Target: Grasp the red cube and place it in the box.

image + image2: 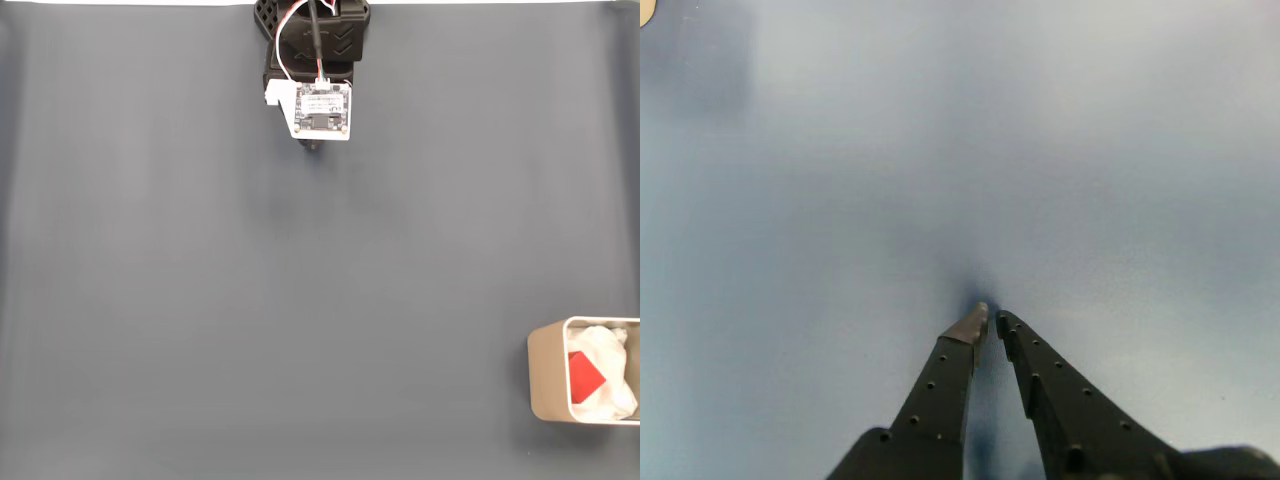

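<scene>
In the fixed view the claw (316, 146) hangs at top centre under the arm's white board (322, 110), low over the bare desk (200, 300). Far off to its right and well down the picture, the box (545, 372) sits at the edge with the cube (584, 376) already lying on its white lining (608, 350). The task looks done; the best move now is likely just to rest, well clear of the box. In the wrist view the claw (992, 318) is narrowed almost to a close, tips near touching, holding nothing, hovering close above the desk
</scene>
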{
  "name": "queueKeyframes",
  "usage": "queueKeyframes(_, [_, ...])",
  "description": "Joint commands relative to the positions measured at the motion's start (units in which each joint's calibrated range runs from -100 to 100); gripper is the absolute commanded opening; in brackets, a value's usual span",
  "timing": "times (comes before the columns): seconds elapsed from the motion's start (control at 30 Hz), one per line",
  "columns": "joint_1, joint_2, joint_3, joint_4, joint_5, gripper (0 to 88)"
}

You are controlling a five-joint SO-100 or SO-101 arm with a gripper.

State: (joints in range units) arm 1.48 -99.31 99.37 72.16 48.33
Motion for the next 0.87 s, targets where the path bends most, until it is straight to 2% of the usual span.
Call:
queueKeyframes(0.0, [-0.8,-0.6,0.5,2.8,0.0,0.0])
queueKeyframes(0.83, [-0.6,-0.6,0.5,3.6,0.1,0.0])
